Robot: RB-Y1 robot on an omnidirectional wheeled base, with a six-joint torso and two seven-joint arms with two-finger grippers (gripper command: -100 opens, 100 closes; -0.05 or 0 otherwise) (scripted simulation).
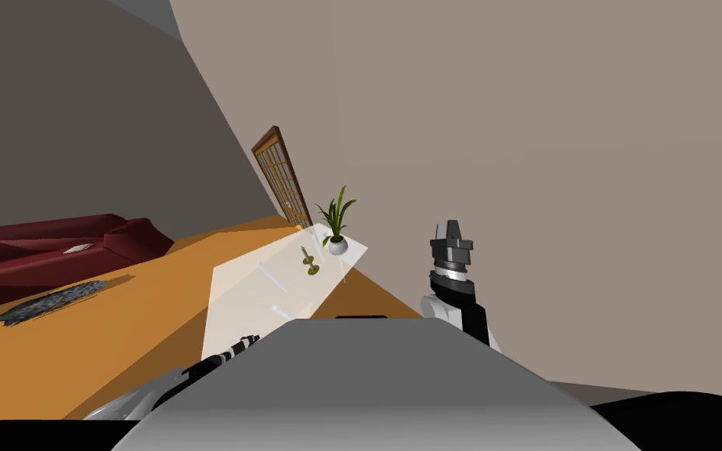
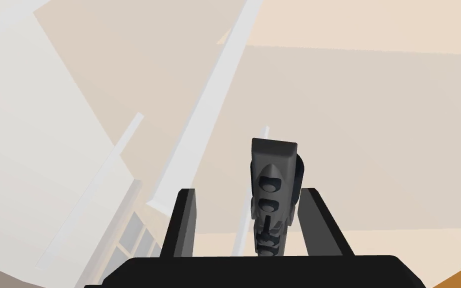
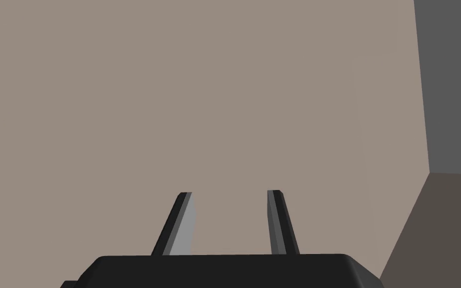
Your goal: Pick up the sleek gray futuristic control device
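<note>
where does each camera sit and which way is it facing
Head: on the head, rolled, roughly level and forward over the pale table; right gripper raised.
Left wrist: on the left hand, along the open left gripper around the grey control device.
Right wrist: on the right hand, open fingers facing a wall.
Head and left wrist share the table.

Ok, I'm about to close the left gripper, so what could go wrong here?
The device sits off centre in the open left gripper, close to one finger, so closing may shove or twist it. It is slim and tapered, so it might slip out on the lift.
</note>
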